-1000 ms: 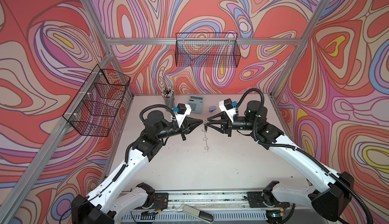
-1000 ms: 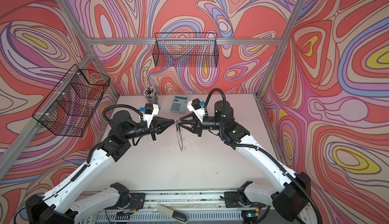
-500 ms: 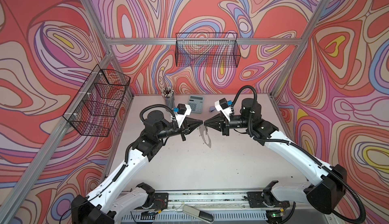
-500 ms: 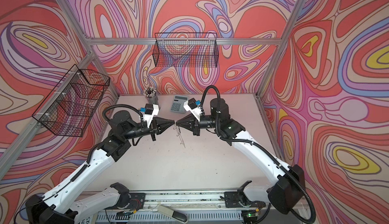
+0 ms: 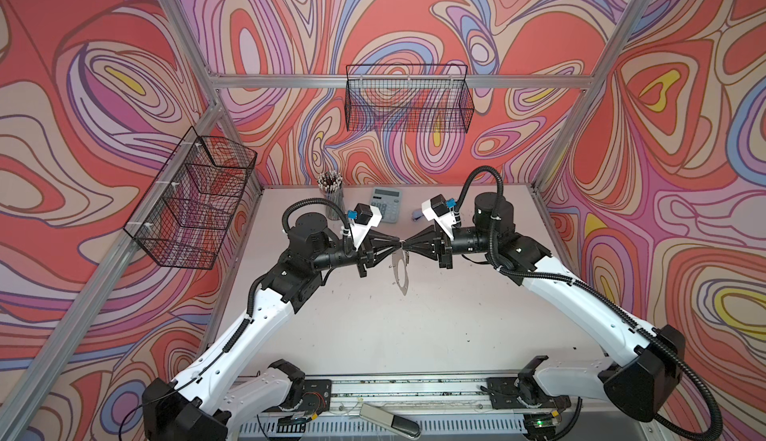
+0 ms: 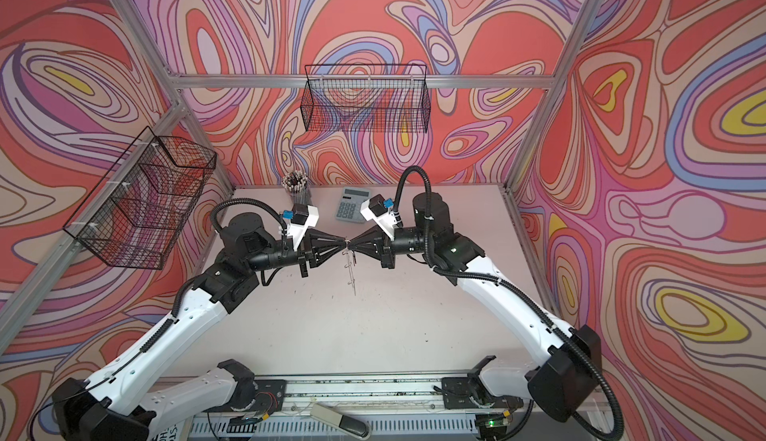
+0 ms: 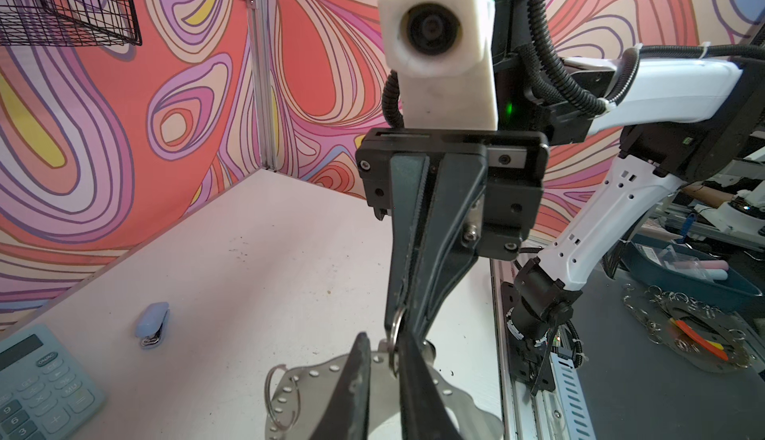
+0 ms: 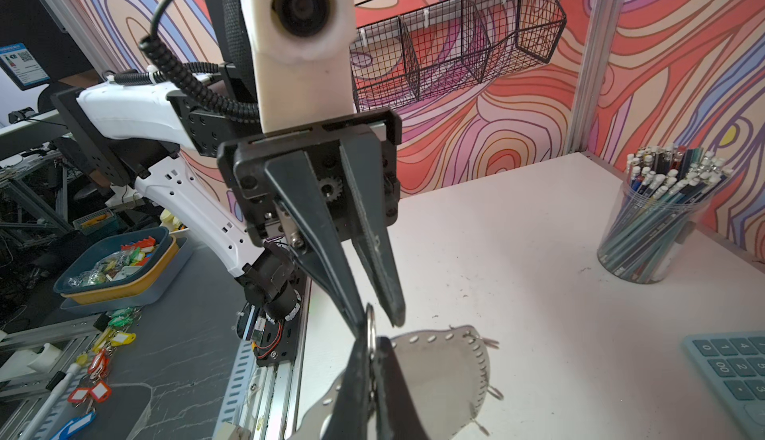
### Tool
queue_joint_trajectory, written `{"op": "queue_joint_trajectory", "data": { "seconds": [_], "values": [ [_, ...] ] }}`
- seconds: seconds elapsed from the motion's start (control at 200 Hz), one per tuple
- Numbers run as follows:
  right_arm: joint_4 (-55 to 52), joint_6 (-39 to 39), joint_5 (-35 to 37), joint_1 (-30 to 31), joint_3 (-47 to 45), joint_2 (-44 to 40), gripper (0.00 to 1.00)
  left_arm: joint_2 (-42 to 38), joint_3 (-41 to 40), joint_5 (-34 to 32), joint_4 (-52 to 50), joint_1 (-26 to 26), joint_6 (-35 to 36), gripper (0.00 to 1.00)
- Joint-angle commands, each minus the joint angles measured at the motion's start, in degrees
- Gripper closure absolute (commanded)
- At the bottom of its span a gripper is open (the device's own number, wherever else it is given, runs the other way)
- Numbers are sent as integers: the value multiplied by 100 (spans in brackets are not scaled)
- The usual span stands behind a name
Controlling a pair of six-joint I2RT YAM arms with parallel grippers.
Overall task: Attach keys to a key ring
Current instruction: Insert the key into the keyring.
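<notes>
key ring (image 8: 459, 367): up in the air over the middle of the table, a flat oval band hanging from the spot where the two claw tips meet. Its dotted rim shows plainly in both wrist views, and it is edge-on and tilted in a top view (image 6: 352, 277).
wire loops (image 7: 269, 390): small silver rings threaded through the rim. This one hangs free at the band's edge.
top loop (image 8: 370, 326): and here's the one that matters, sitting right up between the claw tips.
right gripper (image 7: 398, 318): reaching in from 3 o'clock with its jaws pressed together on the top loop, so the band hangs from this pinch.
left gripper (image 8: 380, 318): coming in from 9 o'clock, nose to nose with its partner. The jaws are parted just a sliver; the top loop lies against one finger (image 8: 335, 268), with a gap beside the other. No clamp there that I can see.
table (image 5: 373, 335): pale and speckled with dark marks, with air between it and the band.
calculator (image 5: 385, 206): 12 o'clock, lying flat near the back wall.
pencil cup (image 5: 331, 198): 11 o'clock, upright and packed full.
stapler (image 7: 152, 322): small and blue, at 1 o'clock, near the calculator but apart from it.
wire baskets: one on the back wall at 12 o'clock (image 5: 408, 99), one on the side wall at 9 o'clock (image 5: 195, 202).
pedal (image 5: 389, 418): 6 o'clock, down by the front rail.
</notes>
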Motion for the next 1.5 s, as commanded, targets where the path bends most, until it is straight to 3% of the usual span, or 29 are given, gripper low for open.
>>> {"op": "queue_joint_trajectory", "data": {
  "seconds": [0.0,0.195,0.235,0.366,0.416,0.626,0.937,1.062,1.102,1.177,1.492],
  "values": [
    [-117,-209,-96,-13,193,-21,100,51,178,156,-52,-1,61,83],
    [-238,-282,-89,-14,207,-3,100,103,203,250,49,-6,-18,90],
    [-257,-295,-94,-9,218,-9,100,138,224,287,28,-13,-19,100],
    [-246,-242,-28,-12,192,-41,100,169,239,363,53,-24,-86,100],
    [-203,-217,93,-15,139,-100,89,110,155,235,190,-18,-145,100],
    [-21,-121,184,-80,-127,-321,82,-166,-183,-11,788,-19,-239,100],
    [-17,-66,68,-107,-118,-265,83,-140,-183,43,888,-23,-332,100],
    [-79,-91,26,-111,-97,-223,93,-149,-183,23,901,-23,-336,100],
    [-75,-92,8,-111,-90,-227,100,-157,-196,-16,916,-21,-341,100],
    [-101,-93,-1,-108,-95,-235,100,-172,-251,-83,1039,-19,-410,100],
    [350,264,-79,-104,-335,-297,100,-207,-799,-384,2587,-22,-1326,100]
  ]
}}
